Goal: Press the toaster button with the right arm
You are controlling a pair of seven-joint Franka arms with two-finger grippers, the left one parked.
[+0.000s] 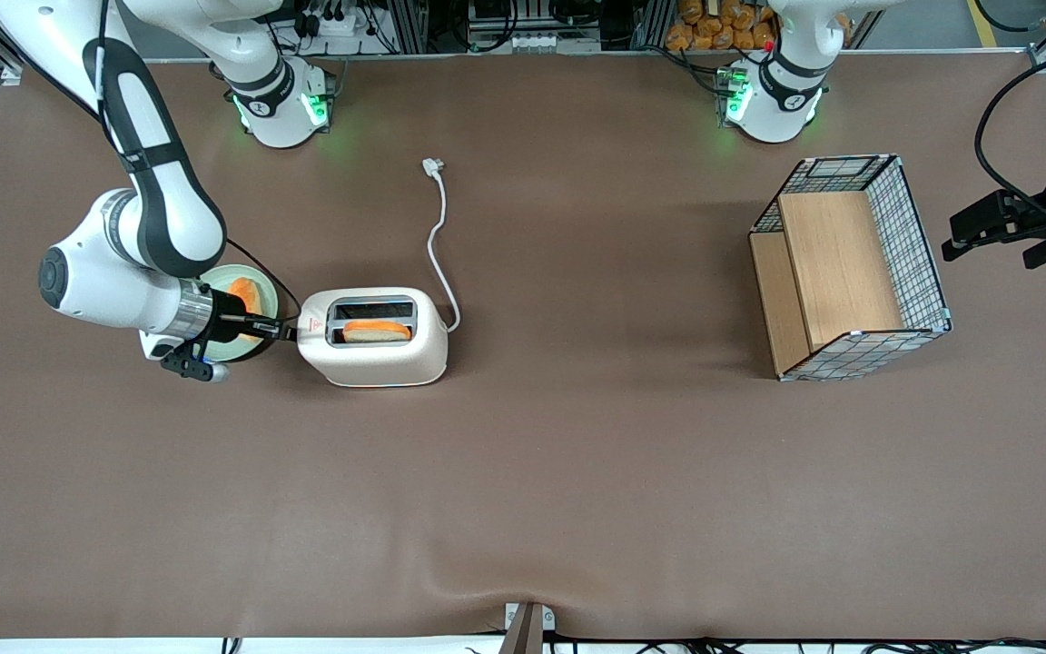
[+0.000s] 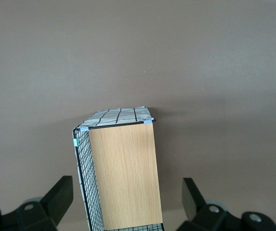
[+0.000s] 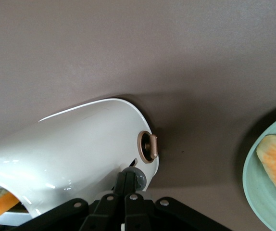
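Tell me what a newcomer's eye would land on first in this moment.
The cream toaster with a slice in one slot, and the right arm's gripper, fingers together, against its narrow end, touching the toaster button. Beside the arm sits a green plate holding more bread; a wire basket stands toward the parked arm's end.

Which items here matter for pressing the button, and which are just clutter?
Job: toaster; button on its end face; gripper, fingers shut, tips at the button.

Clutter: toast in slot; plate with slice; basket; plug.
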